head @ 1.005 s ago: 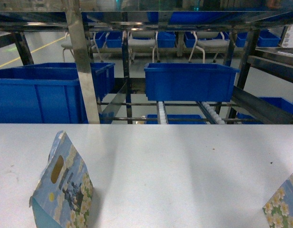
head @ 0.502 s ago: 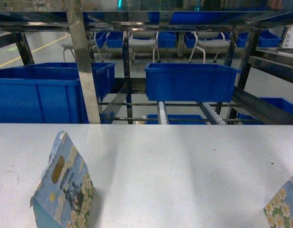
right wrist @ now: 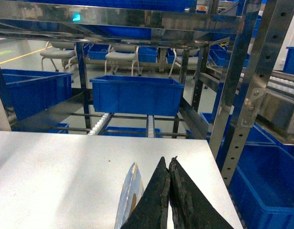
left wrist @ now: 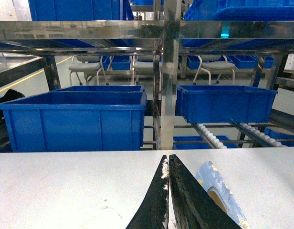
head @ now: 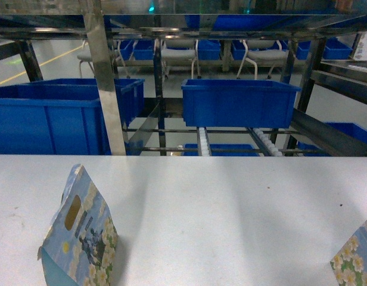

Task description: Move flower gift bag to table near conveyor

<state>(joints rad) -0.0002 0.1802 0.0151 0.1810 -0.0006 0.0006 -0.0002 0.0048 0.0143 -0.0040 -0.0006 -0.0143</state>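
Note:
A flower gift bag [head: 79, 238] stands upright on the white table [head: 219, 202] at the near left, pale blue with white blossoms and an oval handle hole. A second flowered bag [head: 356, 257] shows only a corner at the near right edge. Neither gripper shows in the head view. In the left wrist view my left gripper [left wrist: 167, 161] is shut on nothing, with the left bag [left wrist: 218, 191] just to its right. My right gripper [right wrist: 167, 163] is also shut and empty, the other bag [right wrist: 130, 193] edge-on just to its left. The conveyor [head: 264, 142] with white rollers stands behind the table.
Blue bins sit on the steel rack: a large one [head: 46, 122] at the left and one [head: 237, 101] on the roller tracks. A steel upright [head: 106, 89] rises at the table's far edge. Chairs stand beyond. Right of the table, more rack posts [right wrist: 242, 95] and bins [right wrist: 271, 186].
The right bag's corner shows slightly lower in the head view than a second ago. The left bag has not moved.

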